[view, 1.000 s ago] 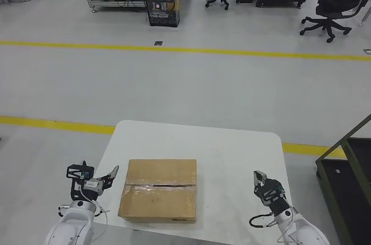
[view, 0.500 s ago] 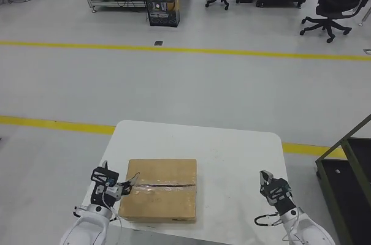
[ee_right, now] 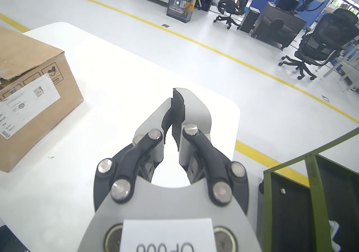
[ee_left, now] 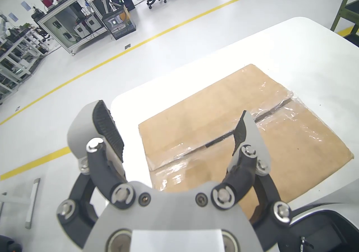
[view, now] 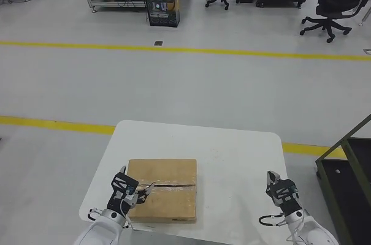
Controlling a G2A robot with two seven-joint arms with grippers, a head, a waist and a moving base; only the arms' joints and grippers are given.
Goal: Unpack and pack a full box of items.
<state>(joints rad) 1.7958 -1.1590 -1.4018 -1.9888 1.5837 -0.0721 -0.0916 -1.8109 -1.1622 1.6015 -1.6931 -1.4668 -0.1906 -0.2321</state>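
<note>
A closed cardboard box [view: 167, 174] lies on the left front part of the white table [view: 234, 153]; clear tape covers its top seam, which shows a dark slit. My left gripper [view: 136, 186] hovers open over the box's left end, one finger above the taped seam. In the left wrist view the left gripper [ee_left: 172, 115] spreads wide above the box [ee_left: 224, 96]. My right gripper [view: 275, 180] is shut with nothing in it, above the table's front right part, well away from the box. The right wrist view shows the right gripper [ee_right: 176, 96] and the box [ee_right: 25, 48] with a white label [ee_right: 25, 104] on its side.
A green metal rack [view: 351, 165] stands just beyond the table's right edge. Bare table [ee_right: 117, 68] lies between the box and the right gripper. Office chairs and workbenches stand far off across the floor.
My left gripper has moved right, from outside the table's left edge to over the box's left end, staying open. The right gripper has drifted slightly right and toward the front.
</note>
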